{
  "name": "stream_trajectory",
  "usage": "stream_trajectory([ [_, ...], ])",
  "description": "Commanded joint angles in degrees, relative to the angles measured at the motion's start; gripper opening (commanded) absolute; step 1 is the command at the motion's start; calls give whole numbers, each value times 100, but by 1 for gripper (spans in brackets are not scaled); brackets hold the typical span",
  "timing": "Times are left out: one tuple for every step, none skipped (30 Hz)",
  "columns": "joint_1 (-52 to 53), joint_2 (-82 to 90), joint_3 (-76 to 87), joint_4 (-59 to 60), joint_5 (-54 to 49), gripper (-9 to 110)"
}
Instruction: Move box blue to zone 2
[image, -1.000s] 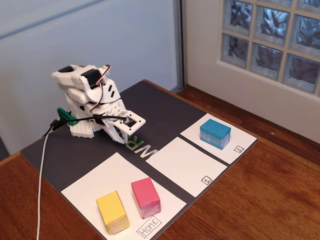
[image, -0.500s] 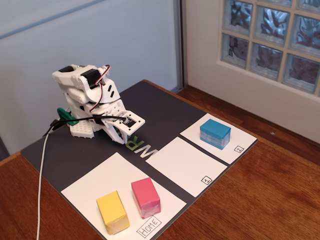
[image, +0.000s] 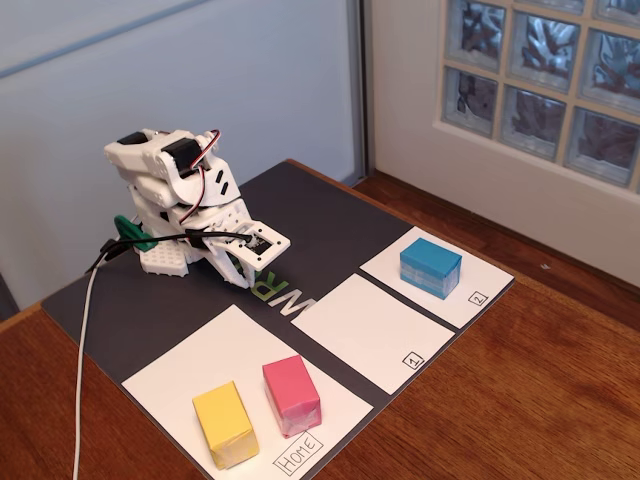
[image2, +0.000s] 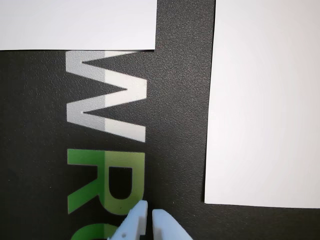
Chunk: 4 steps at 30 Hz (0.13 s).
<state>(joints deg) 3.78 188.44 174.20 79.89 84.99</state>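
Note:
The blue box (image: 430, 267) rests on the white zone 2 sheet (image: 478, 289) at the right of the fixed view, with the boxed "2" in the sheet's near corner. My white arm is folded low at the back left, far from the box. The gripper (image: 244, 280) points down at the dark mat beside the printed letters. In the wrist view its pale fingertips (image2: 142, 214) stand almost together at the bottom edge, with only a thin slit and nothing between them; the gripper (image2: 149, 211) is shut and empty. Neither the box nor the "2" mark appears in the wrist view.
A yellow block (image: 225, 424) and a pink block (image: 291, 395) sit on the large "Home" sheet (image: 205, 350) at the front left. The sheet marked "1" (image: 370, 330) lies between Home and zone 2. A white cable (image: 84, 340) trails off the mat (image: 320, 215) at left.

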Motion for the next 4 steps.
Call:
stream_trajectory([
  [44,290,0,343,-44,1],
  [44,290,0,343,-44,1],
  [44,290,0,343,-44,1],
  [44,290,0,343,-44,1],
])
